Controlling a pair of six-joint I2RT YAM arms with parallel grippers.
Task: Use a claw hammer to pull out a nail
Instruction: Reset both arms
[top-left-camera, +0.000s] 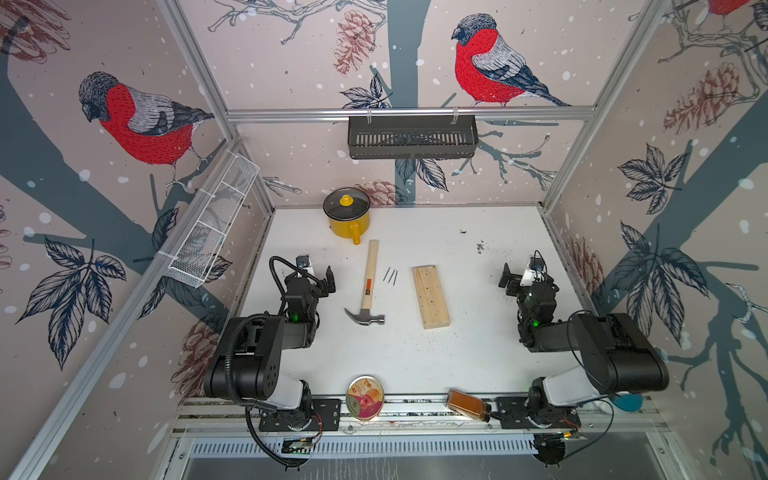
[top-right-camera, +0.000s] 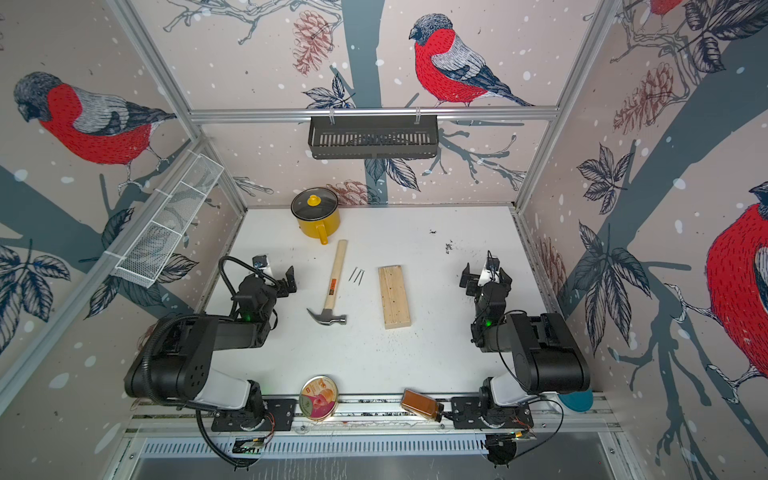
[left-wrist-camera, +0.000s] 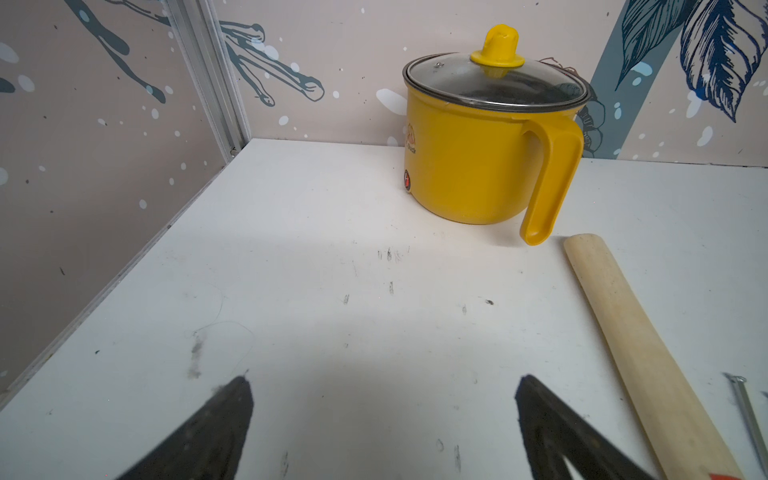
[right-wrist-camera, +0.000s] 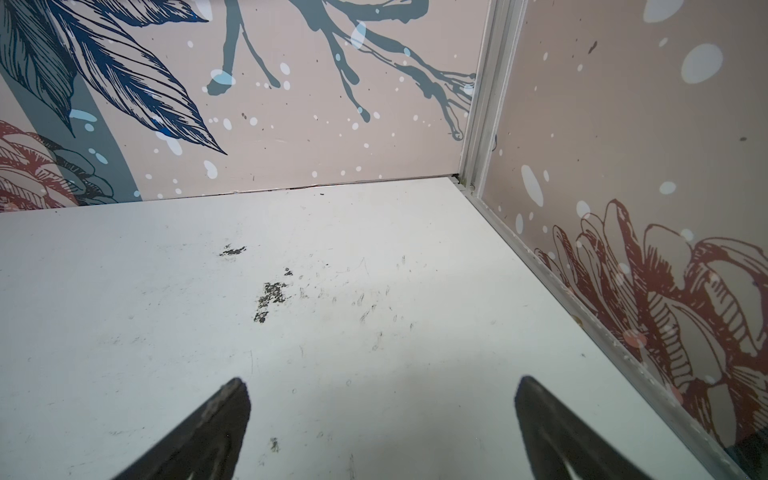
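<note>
A claw hammer with a grey steel head and a pale wooden handle (top-left-camera: 366, 286) lies flat on the white desk (top-left-camera: 415, 353), and nothing holds it. Its head is toward the bases of the arms. The end of its handle points to a yellow metal pot with a glass lid (top-left-camera: 347, 218) and lies near the pot's handle, apart from it. A few thin grey nails (top-left-camera: 390, 275) lie loose on the desk, just beside the hammer's handle. They are between the handle and a pale rectangular wooden block (top-left-camera: 431, 297).

The left gripper (left-wrist-camera: 384, 382) is beside the hammer, apart from it. Its jaws are released, spread wide, with only bare desk between them. The right gripper (right-wrist-camera: 382, 382) is on the far side of the block, near the side wall. Its jaws are also released and grasp nothing.
</note>
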